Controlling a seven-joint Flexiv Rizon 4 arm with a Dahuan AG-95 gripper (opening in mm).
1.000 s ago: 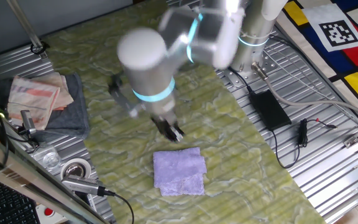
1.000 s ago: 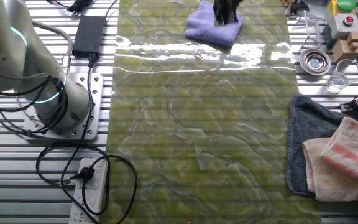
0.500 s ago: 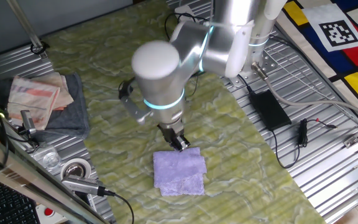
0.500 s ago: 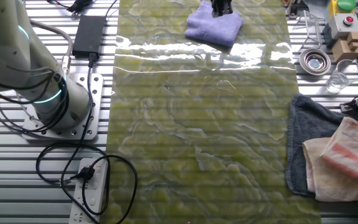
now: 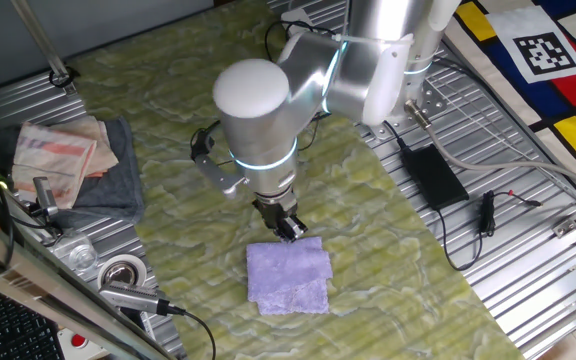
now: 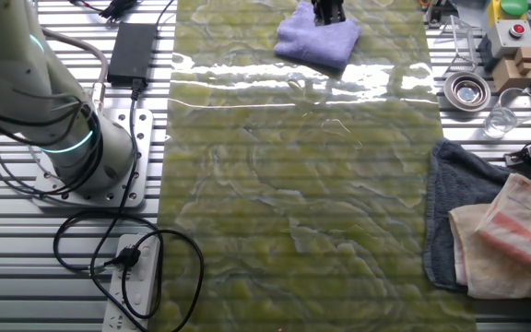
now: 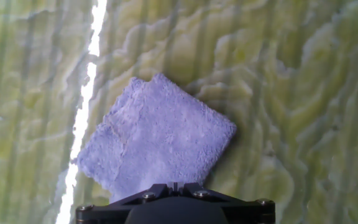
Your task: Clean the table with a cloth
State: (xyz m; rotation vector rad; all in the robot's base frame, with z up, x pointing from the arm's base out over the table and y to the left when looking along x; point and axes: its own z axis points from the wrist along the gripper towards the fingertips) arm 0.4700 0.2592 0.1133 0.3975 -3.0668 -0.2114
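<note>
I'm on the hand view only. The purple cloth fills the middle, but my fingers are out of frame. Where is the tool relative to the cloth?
Observer: The tool is at the edge of the purple cloth nearest the arm, not over its centre. I cannot tell whether it touches.
Operator: Is it open or shut?
Observer: I cannot tell. In one fixed view the fingers read as a single dark tip.
Operator: Is there anything else I might sweep into?
Observer: A grey towel with a folded striped cloth on it lies at the edge of the table, well apart from the purple cloth.
</note>
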